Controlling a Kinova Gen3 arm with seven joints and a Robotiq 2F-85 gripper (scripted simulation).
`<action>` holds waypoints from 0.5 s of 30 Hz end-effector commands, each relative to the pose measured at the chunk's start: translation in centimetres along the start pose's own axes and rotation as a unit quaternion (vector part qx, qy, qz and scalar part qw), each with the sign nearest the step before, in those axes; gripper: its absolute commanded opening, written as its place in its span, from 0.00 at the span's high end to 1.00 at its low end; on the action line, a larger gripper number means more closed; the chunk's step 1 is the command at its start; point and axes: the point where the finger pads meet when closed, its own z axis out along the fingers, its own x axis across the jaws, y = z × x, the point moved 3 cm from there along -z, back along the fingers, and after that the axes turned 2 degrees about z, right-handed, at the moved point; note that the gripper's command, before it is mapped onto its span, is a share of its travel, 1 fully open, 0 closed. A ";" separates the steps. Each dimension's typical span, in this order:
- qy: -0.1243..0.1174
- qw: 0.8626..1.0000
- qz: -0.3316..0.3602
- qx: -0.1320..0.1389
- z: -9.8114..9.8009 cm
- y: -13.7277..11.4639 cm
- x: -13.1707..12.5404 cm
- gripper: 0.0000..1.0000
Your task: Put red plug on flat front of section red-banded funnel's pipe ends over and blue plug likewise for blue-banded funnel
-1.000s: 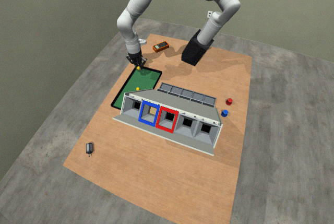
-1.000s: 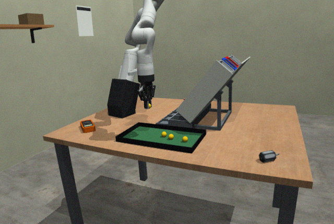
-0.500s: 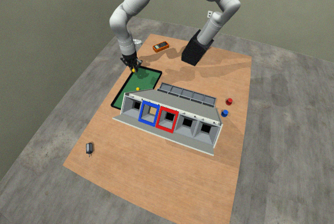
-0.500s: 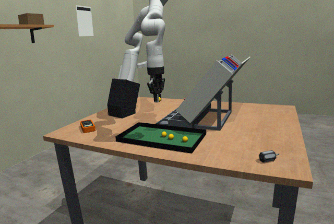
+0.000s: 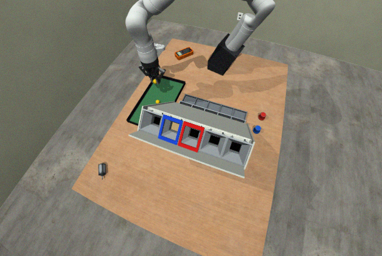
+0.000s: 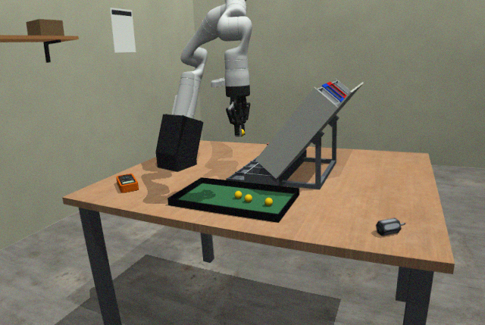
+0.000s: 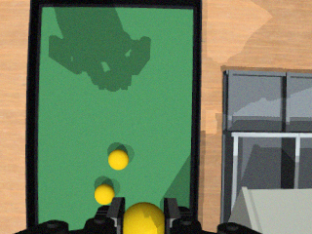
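My gripper (image 5: pixel 154 79) (image 6: pixel 241 130) (image 7: pixel 143 214) is shut on a yellow marble (image 5: pixel 154 81) (image 6: pixel 243 132) (image 7: pixel 142 220). It hangs high above the far end of the green marble tray (image 5: pixel 144 110) (image 6: pixel 219 201) (image 7: pixel 73 146). Three more marbles lie in the tray; the wrist view shows two of them (image 7: pixel 118 159) (image 7: pixel 104 194). The blue-banded funnel (image 5: pixel 168 141) and the red-banded funnel (image 5: pixel 188 147) sit side by side at the top of the sloped grey cover (image 5: pixel 203 117) (image 6: pixel 297 133). The red plug (image 5: pixel 262 115) and the blue plug (image 5: pixel 256 129) stand on the table to the right of the cover. They are hidden in the exterior view.
A row of grey sections (image 5: pixel 212 106) (image 6: pixel 252 170) (image 7: pixel 255 99) lies at the cover's low end. An orange meter (image 5: pixel 184 52) (image 6: pixel 127 182) and the arm's black base (image 5: pixel 222 57) (image 6: pixel 178 143) stand at the back. A small dark motor (image 5: pixel 102 169) (image 6: pixel 388 226) lies near the front.
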 end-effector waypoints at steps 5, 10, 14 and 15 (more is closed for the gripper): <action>-0.001 1.000 0.003 0.000 -6.0 2.8 8.0 1.00; -0.001 1.000 0.003 0.000 -6.0 2.8 8.0 1.00; 0.001 1.000 0.003 0.000 -10.1 4.9 13.6 1.00; 0.001 1.000 0.003 0.000 -10.6 5.1 14.2 1.00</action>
